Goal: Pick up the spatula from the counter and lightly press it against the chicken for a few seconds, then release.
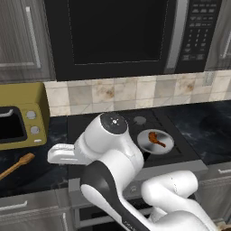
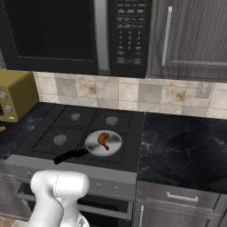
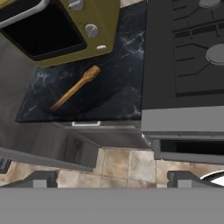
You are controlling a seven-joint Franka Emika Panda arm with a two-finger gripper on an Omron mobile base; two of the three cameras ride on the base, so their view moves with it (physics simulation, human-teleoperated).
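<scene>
At the far left stands the yellow toaster oven [image 1: 20, 119], and just in front of it the wooden spatula [image 3: 74, 87] lies flat on the dark marble counter [image 3: 118, 96]. Its blade points toward the oven, and its handle slants away toward the counter's front edge. It looks light, stiff and thin, with a dry wood surface that should not slip much. Because it lies so low, the fingers would have to come right down to the stone. The middle of the handle seems the best place to hold it, pinched across its narrow width so the blade stays free for pressing.

The gripper [image 3: 113, 178] is wide open and holds nothing, and its view looks down over the cabinet front and the floor tiles. The oven crowds the blade end and the counter's edge is close to the handle's tail. Bare counter lies between the spatula and the stove [image 3: 188, 57], which gives room to lift.

Further right, the chicken drumstick [image 2: 103, 139] sits in a frying pan [image 2: 116, 146] on a front burner. The pan's dark handle [image 2: 68, 156] juts forward and left, probably across the carrying path, so it needs watching
</scene>
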